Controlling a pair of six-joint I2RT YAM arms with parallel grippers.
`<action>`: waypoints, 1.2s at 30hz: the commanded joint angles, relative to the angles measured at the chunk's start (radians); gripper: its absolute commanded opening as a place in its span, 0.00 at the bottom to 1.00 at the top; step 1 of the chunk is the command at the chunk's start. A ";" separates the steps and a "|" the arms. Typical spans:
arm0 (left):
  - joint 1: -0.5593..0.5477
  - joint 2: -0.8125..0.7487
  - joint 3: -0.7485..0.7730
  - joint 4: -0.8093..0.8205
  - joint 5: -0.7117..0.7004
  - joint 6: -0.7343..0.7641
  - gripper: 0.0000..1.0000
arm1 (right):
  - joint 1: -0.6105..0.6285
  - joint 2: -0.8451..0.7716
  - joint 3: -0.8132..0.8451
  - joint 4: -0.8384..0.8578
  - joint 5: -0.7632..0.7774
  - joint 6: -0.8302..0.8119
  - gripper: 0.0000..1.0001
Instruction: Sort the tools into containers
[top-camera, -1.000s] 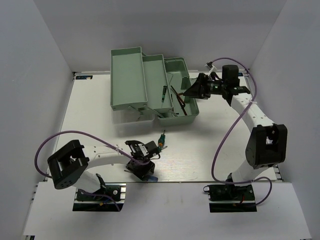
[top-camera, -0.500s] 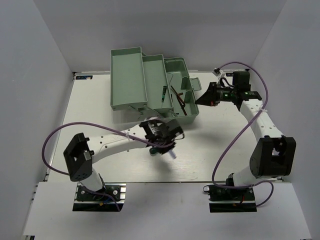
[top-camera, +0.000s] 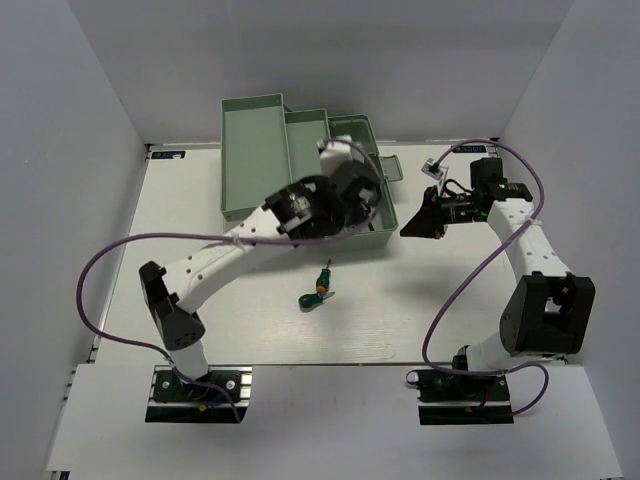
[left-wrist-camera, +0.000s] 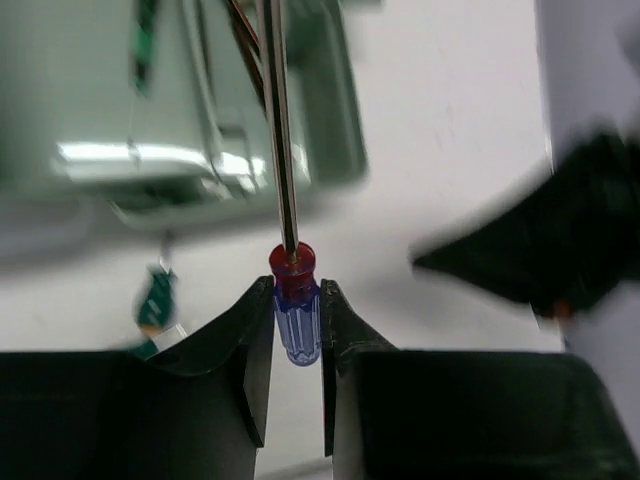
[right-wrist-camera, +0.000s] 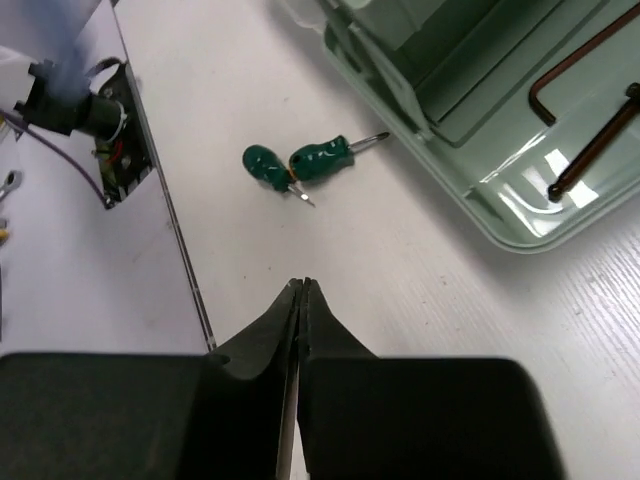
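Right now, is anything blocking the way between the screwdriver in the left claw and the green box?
Nothing visible does. The left gripper is shut on the blue-handled screwdriver, whose shaft points out over the open toolbox base. The right gripper hangs shut off to the base's right, not in the path.

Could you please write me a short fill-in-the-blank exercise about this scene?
The left fingers grip a screwdriver with a ___ handle.
___ green screwdrivers lie on the table.
The right fingers are ___, holding nothing.
Missing words: blue; two; shut.
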 joint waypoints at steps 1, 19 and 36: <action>0.160 0.034 0.066 0.151 -0.074 0.258 0.00 | -0.001 -0.062 0.001 -0.164 -0.072 -0.216 0.00; 0.438 0.322 0.266 0.178 0.148 0.462 0.68 | 0.339 -0.263 -0.340 0.086 0.117 -0.615 0.79; 0.426 -0.668 -0.668 0.250 0.227 0.449 0.75 | 0.772 0.108 -0.256 0.494 0.474 -0.445 0.71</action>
